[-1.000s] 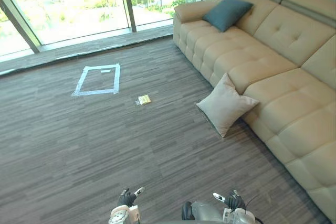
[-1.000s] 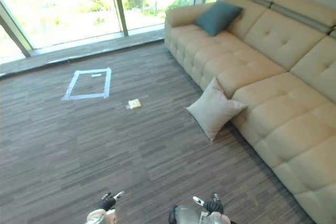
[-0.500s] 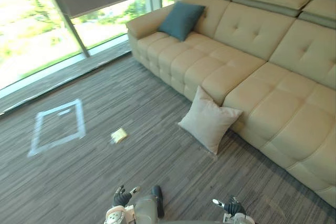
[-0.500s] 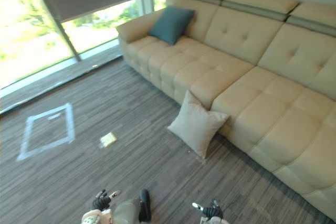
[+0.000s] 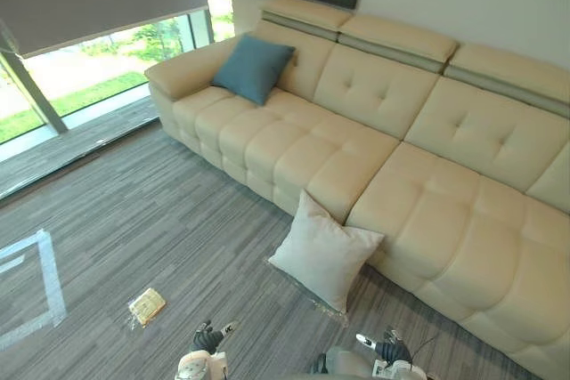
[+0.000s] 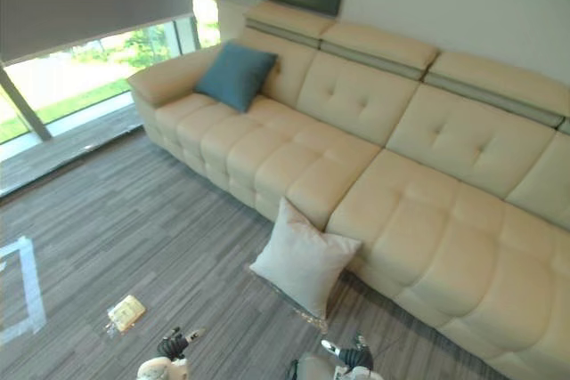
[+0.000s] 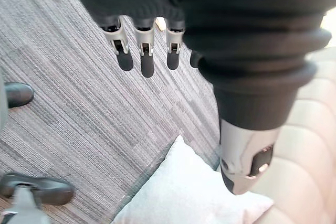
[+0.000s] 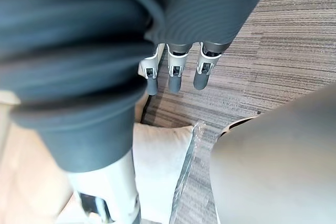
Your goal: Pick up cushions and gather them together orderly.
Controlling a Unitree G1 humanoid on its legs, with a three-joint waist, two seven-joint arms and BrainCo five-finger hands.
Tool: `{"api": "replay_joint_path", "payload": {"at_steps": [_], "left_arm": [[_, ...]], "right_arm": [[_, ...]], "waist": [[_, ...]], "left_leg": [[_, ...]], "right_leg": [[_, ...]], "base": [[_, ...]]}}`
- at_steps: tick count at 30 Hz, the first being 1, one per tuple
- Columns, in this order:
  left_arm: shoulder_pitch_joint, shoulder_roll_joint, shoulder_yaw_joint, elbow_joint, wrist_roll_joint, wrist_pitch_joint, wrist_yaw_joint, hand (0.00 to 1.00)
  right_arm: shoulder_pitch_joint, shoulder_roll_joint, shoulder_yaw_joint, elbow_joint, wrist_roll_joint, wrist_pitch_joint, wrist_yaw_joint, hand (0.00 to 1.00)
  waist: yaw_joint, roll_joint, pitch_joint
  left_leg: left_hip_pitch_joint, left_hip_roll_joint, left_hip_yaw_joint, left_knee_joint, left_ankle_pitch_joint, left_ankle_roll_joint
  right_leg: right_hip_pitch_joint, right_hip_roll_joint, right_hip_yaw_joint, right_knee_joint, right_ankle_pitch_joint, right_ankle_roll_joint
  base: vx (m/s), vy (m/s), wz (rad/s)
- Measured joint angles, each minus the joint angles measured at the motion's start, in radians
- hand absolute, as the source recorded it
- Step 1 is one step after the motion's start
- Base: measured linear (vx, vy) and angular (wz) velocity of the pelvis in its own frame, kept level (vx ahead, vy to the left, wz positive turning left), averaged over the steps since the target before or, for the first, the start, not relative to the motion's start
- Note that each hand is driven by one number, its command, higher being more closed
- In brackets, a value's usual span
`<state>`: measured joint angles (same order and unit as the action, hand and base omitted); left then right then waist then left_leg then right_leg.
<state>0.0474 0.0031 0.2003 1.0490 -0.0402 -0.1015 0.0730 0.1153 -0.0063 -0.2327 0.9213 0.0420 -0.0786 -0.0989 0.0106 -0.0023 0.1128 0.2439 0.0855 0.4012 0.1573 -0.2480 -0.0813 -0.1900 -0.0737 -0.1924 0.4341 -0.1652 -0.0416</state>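
progress on this one reads as close to nil from where i sit. the pale cushion [image 5: 322,255] is down on the floor [image 5: 178,211], standing on one corner and leaning against the front of the sofa [image 5: 463,220], with a bit of clear plastic [image 5: 313,298] at its lower edge. the teal cushion [image 5: 254,68] sits well apart from it, up on the seat at the far end of the sofa, propped against the backrest beside the armrest. so the two are not together, and neither is in a hand.

my left hand [image 5: 210,338] and right hand [image 5: 389,345] both hang low at the near edge of the head views, above the floor. each wrist view shows its fingers straight and loose, apart from the thumb, with nothing between them. the pale cushion shows beyond them in both, untouched.

what's left, as i judge it, is the whole job: get to the pale cushion, which is the nearer one, lift it off the floor, and set it tidily next to the teal one on the seat, or bring both to one spot. a small yellow packet [image 5: 147,305] and a taped outline [image 5: 46,282] on the floor lie off to my left, away from both cushions. i don't take them as part of the task.
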Motion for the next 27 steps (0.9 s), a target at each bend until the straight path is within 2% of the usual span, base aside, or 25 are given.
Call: {"api": "replay_joint_path", "payload": {"at_steps": [1, 2, 3, 4, 5, 6, 7, 9, 11, 12, 13, 15, 16, 17, 19, 21, 24, 27], "left_arm": [[-0.006, -0.011, 0.001, -0.001, 0.002, -0.001, -0.002, 0.00], [-0.012, -0.018, 0.011, -0.003, 0.008, -0.001, -0.009, 0.00], [-0.020, -0.023, 0.022, -0.007, 0.011, -0.001, -0.013, 0.00], [-0.017, -0.030, 0.025, -0.021, 0.013, -0.002, -0.014, 0.00], [-0.014, -0.034, 0.035, -0.032, 0.016, -0.004, -0.015, 0.00], [-0.011, -0.042, 0.043, -0.050, 0.017, -0.004, -0.014, 0.00], [-0.003, -0.039, 0.041, -0.055, 0.017, -0.003, -0.014, 0.00], [-0.001, -0.040, 0.038, -0.059, 0.017, -0.006, -0.015, 0.00], [-0.007, -0.040, 0.038, -0.060, 0.017, -0.019, -0.015, 0.00], [-0.011, -0.037, 0.037, -0.060, 0.017, -0.023, -0.015, 0.00], [-0.014, -0.035, 0.036, -0.060, 0.017, -0.023, -0.015, 0.00], [-0.020, -0.033, 0.032, -0.056, 0.018, -0.023, -0.015, 0.00], [-0.019, -0.033, 0.022, -0.052, 0.018, -0.024, -0.015, 0.00], [-0.024, -0.018, 0.020, -0.051, 0.020, -0.024, -0.017, 0.00], [-0.026, 0.003, 0.019, -0.044, 0.038, -0.025, -0.018, 0.00], [-0.027, 0.006, 0.016, -0.037, 0.045, -0.025, -0.018, 0.00], [-0.027, 0.007, 0.005, -0.027, 0.058, -0.024, -0.019, 0.00], [-0.027, 0.009, -0.003, -0.017, 0.057, -0.024, -0.019, 0.00]], "right_arm": [[-0.005, -0.006, -0.001, 0.000, -0.001, 0.000, 0.000, 0.00], [-0.007, -0.012, 0.000, 0.000, 0.001, 0.000, 0.000, 0.00], [-0.008, -0.021, 0.002, -0.004, 0.002, 0.000, -0.001, 0.00], [-0.010, -0.031, 0.007, -0.002, 0.002, 0.002, -0.002, 0.00], [-0.010, -0.037, 0.010, 0.001, 0.002, 0.007, -0.005, 0.00], [-0.010, -0.036, 0.011, 0.011, 0.003, 0.009, -0.009, 0.00], [-0.008, -0.034, 0.015, 0.018, 0.004, 0.010, -0.010, 0.00], [-0.009, -0.035, 0.022, 0.030, 0.007, 0.010, -0.011, 0.00], [-0.015, -0.032, 0.023, 0.035, 0.021, 0.011, -0.014, 0.00], [-0.015, -0.028, 0.030, 0.038, 0.028, 0.011, -0.017, 0.00], [-0.015, -0.028, 0.042, 0.038, 0.033, 0.012, -0.020, 0.00], [-0.013, -0.028, 0.053, 0.038, 0.036, 0.012, -0.020, 0.00], [-0.008, -0.033, 0.058, 0.039, 0.036, 0.012, -0.020, 0.00], [-0.009, -0.022, 0.070, 0.049, 0.037, 0.014, -0.020, 0.00], [-0.005, 0.005, 0.080, 0.049, 0.036, 0.014, -0.020, 0.00], [-0.002, 0.010, 0.081, 0.049, 0.035, 0.015, -0.018, 0.00], [0.000, 0.009, 0.080, 0.049, 0.035, 0.017, -0.010, 0.00], [-0.001, 0.006, 0.080, 0.047, 0.034, 0.017, -0.006, 0.00]], "waist": [[-0.001, 0.017, 0.010], [-0.003, 0.023, 0.013], [-0.006, 0.031, 0.023], [-0.002, 0.046, 0.027], [0.005, 0.055, 0.031], [0.008, 0.053, 0.033], [0.015, 0.047, 0.033], [0.018, 0.044, 0.033], [0.027, 0.035, 0.034], [0.030, 0.025, 0.038], [0.030, 0.020, 0.039], [0.030, 0.016, 0.038], [0.033, 0.023, 0.034], [0.044, 0.003, 0.027], [0.045, -0.047, 0.010], [0.046, -0.058, 0.003], [0.048, -0.057, 0.000], [0.051, -0.053, -0.004]], "left_leg": [[-0.013, 0.021, -0.003, 0.060, 0.001, -0.001], [-0.060, 0.044, -0.018, 0.179, 0.000, -0.001], [-0.166, 0.094, -0.071, 0.423, 0.019, 0.007], [-0.232, 0.132, -0.105, 0.571, 0.028, 0.012], [-0.269, 0.157, -0.130, 0.676, 0.026, 0.010], [-0.304, 0.174, -0.153, 0.751, 0.018, 0.004], [-0.322, 0.169, -0.160, 0.748, 0.006, -0.004], [-0.367, 0.157, -0.163, 0.687, -0.007, 0.005], [-0.400, 0.107, -0.213, 0.512, -0.017, -0.012], [-0.407, 0.054, -0.294, 0.364, -0.011, -0.015], [-0.411, 0.032, -0.330, 0.314, -0.005, -0.014], [-0.414, -0.004, -0.387, 0.189, 0.065, 0.006], [-0.413, -0.002, -0.386, 0.159, 0.160, 0.013], [-0.400, -0.010, -0.348, 0.170, 0.140, 0.010], [-0.360, -0.037, -0.277, 0.139, 0.121, 0.035], [-0.331, -0.050, -0.245, 0.122, 0.112, 0.050], [-0.282, -0.064, -0.209, 0.092, 0.101, 0.069], [-0.254, -0.057, -0.174, 0.067, 0.101, 0.069]], "right_leg": [[0.016, 0.012, 0.000, -0.006, -0.017, -0.009], [0.028, 0.017, 0.003, -0.011, -0.034, -0.016], [0.063, 0.039, 0.003, -0.039, -0.046, -0.025], [0.096, 0.061, 0.012, -0.062, -0.053, -0.038], [0.131, 0.081, 0.024, -0.078, -0.061, -0.049], [0.190, 0.095, 0.047, -0.096, -0.074, -0.057], [0.219, 0.099, 0.072, -0.113, -0.078, -0.053], [0.257, 0.106, 0.127, -0.149, -0.081, -0.048], [0.283, 0.103, 0.188, -0.172, -0.086, -0.038], [0.306, 0.095, 0.223, -0.183, -0.093, -0.025], [0.314, 0.090, 0.235, -0.186, -0.098, -0.017], [0.333, 0.082, 0.277, -0.202, -0.116, 0.015], [0.340, 0.089, 0.310, -0.198, -0.131, 0.036], [0.348, 0.071, 0.353, -0.193, -0.140, 0.050], [0.342, 0.022, 0.402, -0.192, -0.126, 0.074], [0.341, 0.007, 0.417, -0.182, -0.108, 0.095], [0.329, -0.004, 0.429, -0.131, -0.099, 0.093], [0.288, 0.004, 0.427, -0.060, -0.096, 0.094]], "base": [[0.36, -0.239, -0.10], [0.33, -0.270, -0.02], [0.37, -0.282, -0.05], [0.32, -0.197, -0.19], [0.31, -0.127, -0.59], [0.33, -0.091, -0.80], [0.31, -0.078, -0.84], [0.28, -0.015, -0.93], [0.36, 0.091, -0.99], [0.38, 0.155, -0.70], [0.46, 0.224, -0.70], [0.34, 0.225, -0.61], [0.30, 0.256, -0.82], [0.37, 0.309, -0.87], [0.39, 0.332, -0.77], [0.23, 0.235, -0.46], [0.12, 0.147, -0.34], [0.03, 0.022, -0.30]]}}
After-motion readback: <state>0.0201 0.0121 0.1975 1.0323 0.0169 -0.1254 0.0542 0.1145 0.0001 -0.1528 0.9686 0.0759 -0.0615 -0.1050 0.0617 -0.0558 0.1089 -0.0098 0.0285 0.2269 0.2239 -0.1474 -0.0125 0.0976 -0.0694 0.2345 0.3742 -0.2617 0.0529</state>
